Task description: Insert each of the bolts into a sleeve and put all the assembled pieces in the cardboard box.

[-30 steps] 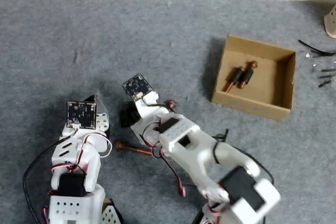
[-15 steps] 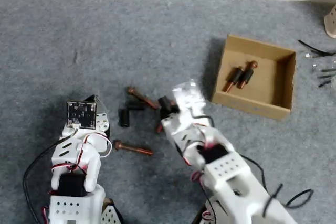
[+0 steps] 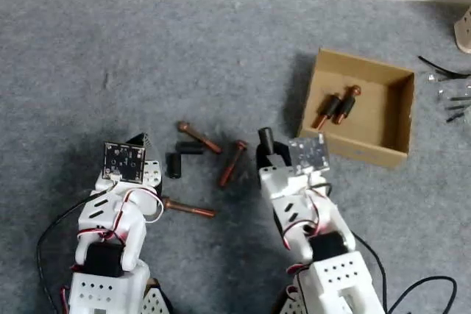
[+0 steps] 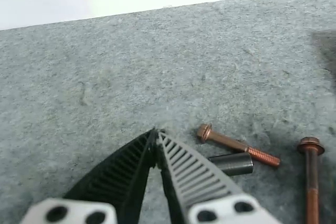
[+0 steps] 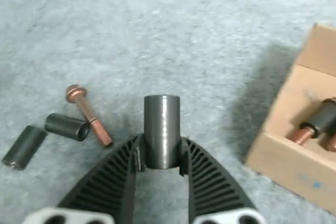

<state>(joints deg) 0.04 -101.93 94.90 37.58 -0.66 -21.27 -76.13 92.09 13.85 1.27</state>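
My right hand [image 5: 160, 149] is clamped on a sleeve [image 5: 161, 129]: dark grey, smooth, plain cylinder, sticking out past the fingertips. In the high view that sleeve [image 3: 266, 137] sits between the loose parts and the cardboard box [image 3: 352, 151], near the box's front left corner and outside it; can't tell its height off the bench [image 3: 73, 49]

My left hand [image 4: 156, 136] has its fingers together with nothing between them, over bare grey bench beside the loose parts

Loose on the bench:
- three bolts, copper-coloured, flanged head, threaded tip: first bolt [image 3: 199, 137], second bolt [image 3: 232, 163], third bolt [image 3: 188, 207] nearest my left arm
- two spare sleeves lying on their sides: one spare sleeve [image 3: 190, 148] just beside the first bolt, other spare sleeve [image 3: 174, 165] close by it

In the box: two assembled pieces [image 3: 329, 110] side by side, each a copper bolt through a dark sleeve, head and tip showing at the ends
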